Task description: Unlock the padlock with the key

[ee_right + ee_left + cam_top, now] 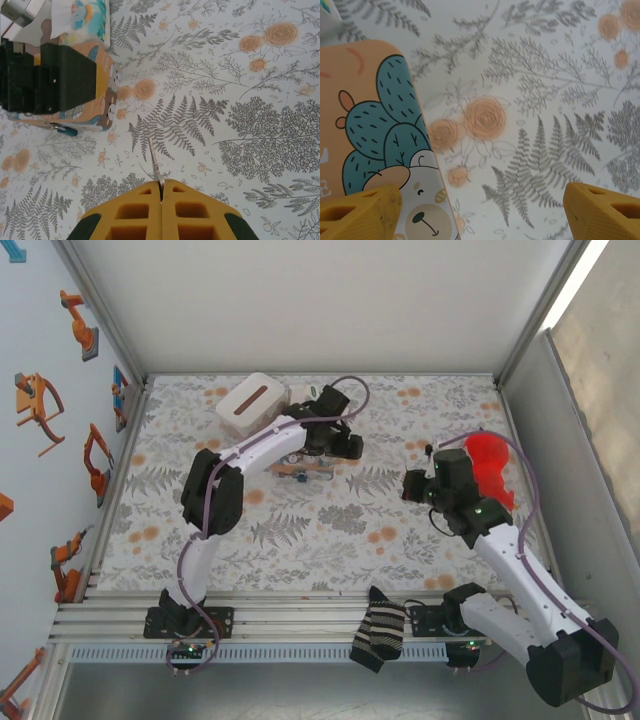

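While your right gripper [161, 184] pinches the key [154, 156], the padlock [67, 131] lies ahead-left, beside the box [102, 80] under your open left gripper [480, 206].

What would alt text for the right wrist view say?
The right gripper, shut, pinches a thin metal key pointing out over a fern-print tablecloth. At upper left, the left arm hangs over a cartoon-printed box; a small blue padlock sits at its lower edge.
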Controlling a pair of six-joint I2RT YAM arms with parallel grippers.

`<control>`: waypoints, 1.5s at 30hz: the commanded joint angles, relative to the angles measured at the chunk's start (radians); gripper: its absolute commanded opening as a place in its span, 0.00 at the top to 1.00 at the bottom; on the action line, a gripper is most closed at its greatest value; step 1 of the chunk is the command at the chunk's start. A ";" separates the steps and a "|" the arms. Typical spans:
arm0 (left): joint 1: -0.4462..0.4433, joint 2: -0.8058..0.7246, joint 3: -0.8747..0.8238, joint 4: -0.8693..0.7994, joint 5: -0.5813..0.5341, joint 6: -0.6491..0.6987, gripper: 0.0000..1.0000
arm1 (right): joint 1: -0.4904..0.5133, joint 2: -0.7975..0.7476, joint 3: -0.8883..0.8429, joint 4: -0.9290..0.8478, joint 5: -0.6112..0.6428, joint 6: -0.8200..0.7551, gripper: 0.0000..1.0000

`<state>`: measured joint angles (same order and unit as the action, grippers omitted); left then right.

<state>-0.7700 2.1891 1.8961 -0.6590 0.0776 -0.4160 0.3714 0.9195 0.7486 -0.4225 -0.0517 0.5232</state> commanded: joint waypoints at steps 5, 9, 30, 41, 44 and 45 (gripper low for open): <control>-0.026 -0.122 -0.223 0.006 0.050 -0.029 0.15 | -0.021 0.004 -0.015 0.020 -0.042 0.014 1.00; -0.027 -0.143 -0.226 0.030 0.066 -0.029 0.15 | -0.023 0.018 -0.017 0.038 -0.068 0.017 1.00; 0.146 -0.879 -0.821 0.236 0.051 -0.169 0.03 | 0.009 0.197 -0.049 0.422 -0.400 0.155 1.00; 0.288 -0.867 -1.057 0.517 0.299 -0.365 0.01 | 0.195 0.550 0.006 0.831 -0.416 0.335 1.00; 0.301 -0.803 -1.043 0.559 0.327 -0.365 0.01 | 0.212 0.634 0.053 0.872 -0.416 0.355 1.00; 0.308 -0.781 -1.040 0.571 0.335 -0.369 0.00 | 0.214 0.658 0.064 0.887 -0.416 0.365 1.00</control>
<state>-0.4774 1.3605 0.8341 -0.1833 0.3477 -0.7509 0.5797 1.5444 0.7528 0.3336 -0.4576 0.8356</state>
